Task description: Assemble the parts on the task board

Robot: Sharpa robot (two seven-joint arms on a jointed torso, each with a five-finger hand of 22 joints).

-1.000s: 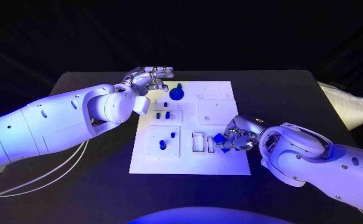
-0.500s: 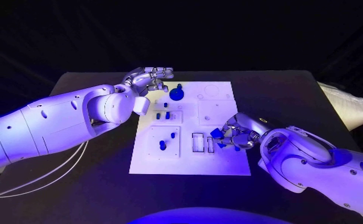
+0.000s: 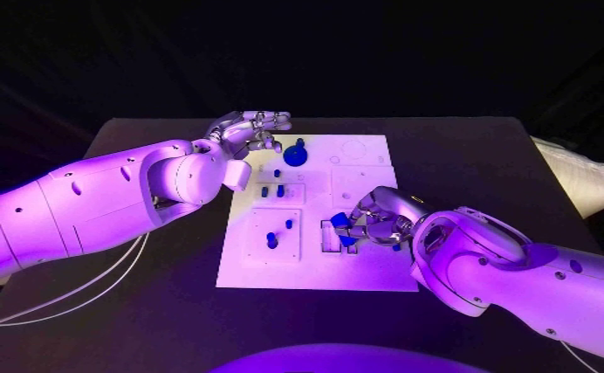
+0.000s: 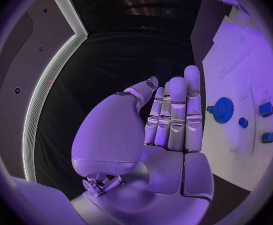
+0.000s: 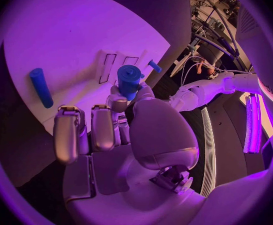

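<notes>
The white task board point(image 3: 365, 272) lies mid-table. My right hand point(image 3: 375, 223) hovers over the board's near middle and pinches a blue peg point(image 5: 128, 81) between thumb and a finger, above two rectangular slots point(image 5: 108, 67); the peg point(image 3: 339, 221) also shows from the head. A blue rod point(image 5: 41, 87) lies loose on the board point(image 5: 68, 40). My left hand point(image 3: 252, 133) stays at the board's far left corner, fingers straight and together, holding nothing point(image 4: 174, 120). A blue gear point(image 3: 295, 156) stands on the far part of the board, close to that hand, and appears as the gear point(image 4: 223, 109) from the left wrist.
Small blue parts point(image 3: 271, 191) stand in the left middle of the board, and two more point(image 3: 272, 240) in the near left panel. Pale cables point(image 3: 76, 294) trail over the table's left side. A white object point(image 3: 573, 172) sits past the right edge.
My right hand has carried the blue peg slightly leftward, from just right of the rectangular slots to over them. The left hand has stayed still.
</notes>
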